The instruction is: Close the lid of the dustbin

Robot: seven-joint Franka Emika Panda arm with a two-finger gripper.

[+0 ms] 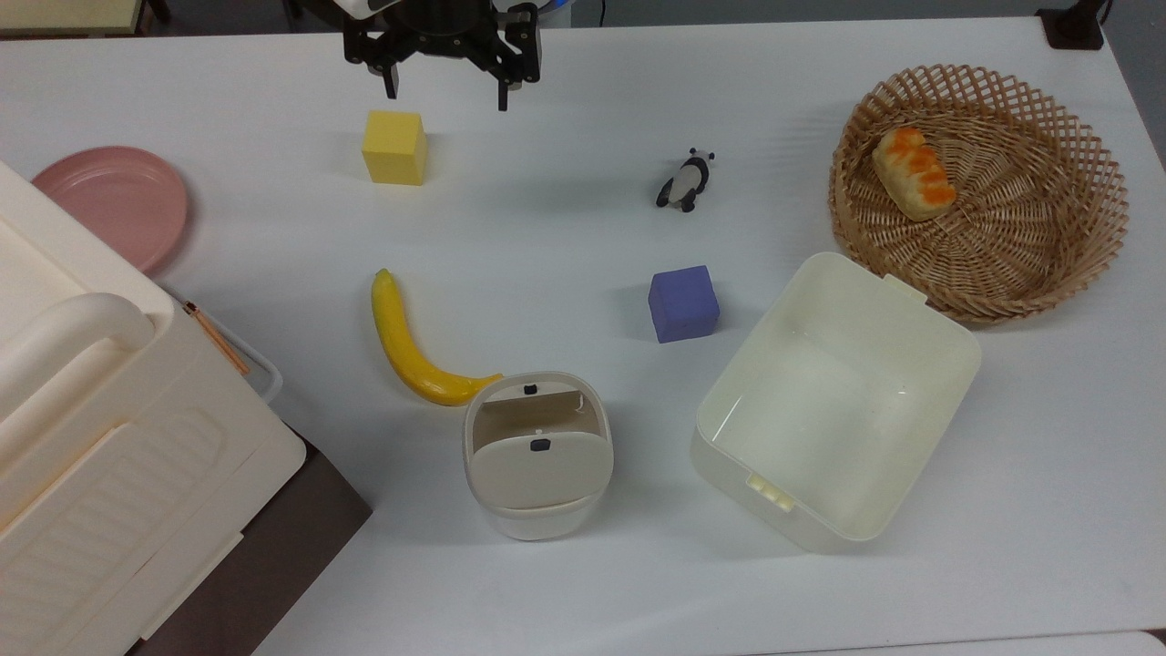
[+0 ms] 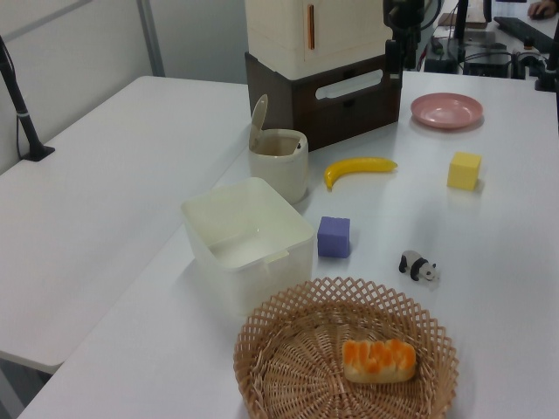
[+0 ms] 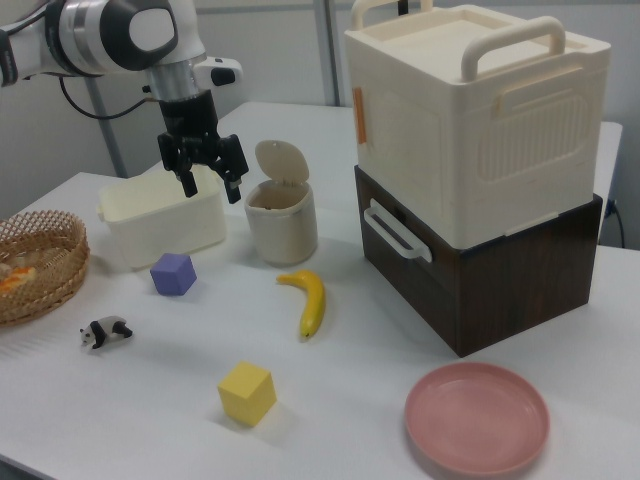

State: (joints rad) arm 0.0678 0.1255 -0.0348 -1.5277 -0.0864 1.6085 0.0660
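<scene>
The dustbin (image 1: 537, 519) is a small cream-white bin near the table's front in the top view, just below the tip of a banana. Its beige lid (image 1: 539, 474), with a small black button, is swung up on its hinge, so the bin's mouth shows. In the left view the lid (image 2: 258, 118) stands upright behind the dustbin (image 2: 279, 170); the right view shows the same lid (image 3: 281, 160) and dustbin (image 3: 281, 228). My gripper (image 1: 446, 91) hangs open and empty at the table's far edge, well away from the bin, and is in the right view (image 3: 210, 188) too.
Between gripper and bin lie a yellow cube (image 1: 394, 147), a banana (image 1: 401, 342), a purple cube (image 1: 683, 303) and a toy panda (image 1: 685, 181). A lidless cream tub (image 1: 902, 510) and a wicker basket (image 1: 1075, 237) sit to the top view's right. A pink plate (image 1: 109, 205) and big storage box (image 1: 82, 428) are left.
</scene>
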